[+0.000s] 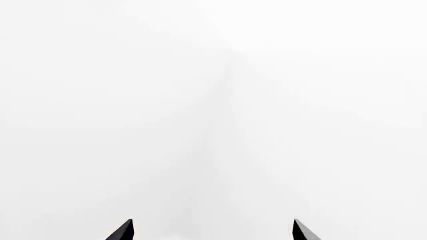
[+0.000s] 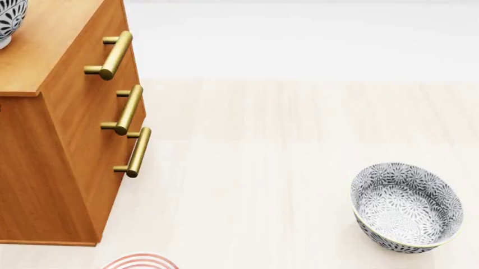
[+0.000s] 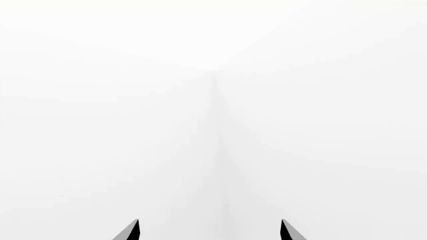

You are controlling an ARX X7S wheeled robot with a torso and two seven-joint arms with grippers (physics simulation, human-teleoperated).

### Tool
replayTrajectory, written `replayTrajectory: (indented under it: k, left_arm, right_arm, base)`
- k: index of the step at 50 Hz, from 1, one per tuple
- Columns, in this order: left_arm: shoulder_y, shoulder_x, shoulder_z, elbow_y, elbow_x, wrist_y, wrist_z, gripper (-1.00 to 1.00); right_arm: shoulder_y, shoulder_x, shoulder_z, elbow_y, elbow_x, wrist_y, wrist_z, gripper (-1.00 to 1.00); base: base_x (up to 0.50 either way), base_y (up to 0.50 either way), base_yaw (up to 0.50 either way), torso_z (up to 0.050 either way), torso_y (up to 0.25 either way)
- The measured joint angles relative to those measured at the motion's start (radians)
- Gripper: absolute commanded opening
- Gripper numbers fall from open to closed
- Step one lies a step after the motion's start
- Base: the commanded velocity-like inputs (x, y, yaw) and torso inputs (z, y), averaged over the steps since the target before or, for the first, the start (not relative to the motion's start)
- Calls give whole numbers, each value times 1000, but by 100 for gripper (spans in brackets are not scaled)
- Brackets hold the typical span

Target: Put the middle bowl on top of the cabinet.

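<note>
Bowl w/ the grey-white floral pattern sits on the cabinet top, at the far left corner of the head view, mostly cut off by the frame. Can't tell if it's the middle one. Second identical bowl rests on the pale wood floor, well apart to the right. Left end effector & right end effector both released, tips spread, facing blank white; neither is near a bowl. Pink-striped round thing is clipped at the bottom edge.

No readable text or labels (on anything shown).
</note>
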Motion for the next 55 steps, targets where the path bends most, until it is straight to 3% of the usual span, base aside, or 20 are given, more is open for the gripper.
replayTrajectory:
  k: [25, 55]
  left_arm:
    - [371, -103, 67, 434, 3, 72, 32, 100]
    - [822, -254, 108, 685, 41, 308, 82, 100]
  right_arm:
    - [-7, 8, 2, -6, 4, 0, 4, 100]
    - [19, 20, -22, -7, 0, 36, 6, 100]
  base:
    - [0, 0, 0, 0, 0]
    - [0, 0, 0, 0, 0]
